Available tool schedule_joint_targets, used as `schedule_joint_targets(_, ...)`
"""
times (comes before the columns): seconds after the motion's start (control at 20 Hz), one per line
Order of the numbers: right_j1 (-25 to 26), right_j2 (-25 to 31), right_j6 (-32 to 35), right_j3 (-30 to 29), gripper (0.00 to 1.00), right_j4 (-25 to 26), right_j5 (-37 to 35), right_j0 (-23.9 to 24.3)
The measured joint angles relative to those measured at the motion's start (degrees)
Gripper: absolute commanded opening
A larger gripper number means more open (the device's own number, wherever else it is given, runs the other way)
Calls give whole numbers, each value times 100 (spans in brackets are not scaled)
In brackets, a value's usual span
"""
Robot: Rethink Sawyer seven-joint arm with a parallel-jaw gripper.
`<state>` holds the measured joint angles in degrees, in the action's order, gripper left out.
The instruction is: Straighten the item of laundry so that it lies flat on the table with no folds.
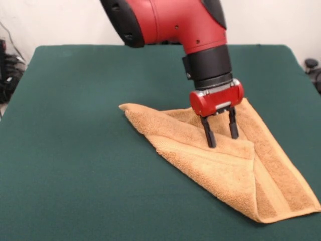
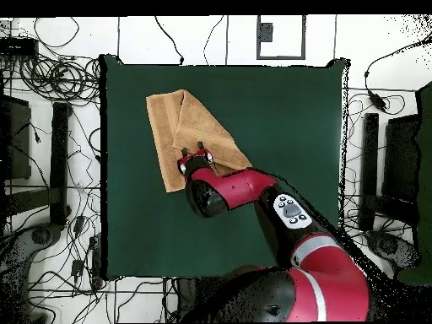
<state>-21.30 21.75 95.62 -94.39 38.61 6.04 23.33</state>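
The item of laundry [image 1: 225, 165] is an orange-tan terry towel lying on the dark green table [image 1: 75, 165], right of centre in the front view. It is folded over itself: a triangular flap lies across the lower layer, with a woven band along the right edge. In the overhead view the towel [image 2: 169, 118] lies at the upper left of the table [image 2: 287, 169]. My gripper [image 1: 221, 133] is tilted over the folded flap, open, its two black fingers [image 1: 209, 135] reaching down to the cloth with nothing between them. In the overhead view the gripper [image 2: 195, 153] is above the towel's near part.
The red and black arm [image 2: 253, 190] reaches from the bottom right across the table. Cables and black stands [image 2: 51, 152] surround the table on the floor. Bare green cloth stretches left of the towel in the front view.
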Motion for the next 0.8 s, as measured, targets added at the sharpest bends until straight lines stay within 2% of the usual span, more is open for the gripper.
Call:
schedule_joint_targets(0.3, 6, 365, 0, 1, 100, 109, -394, 238)
schedule_joint_targets(0.75, -51, 330, 0, 0, 100, 149, -411, 14)
schedule_joint_targets(0.8, -53, 330, 0, 0, 0, 151, -410, -51)
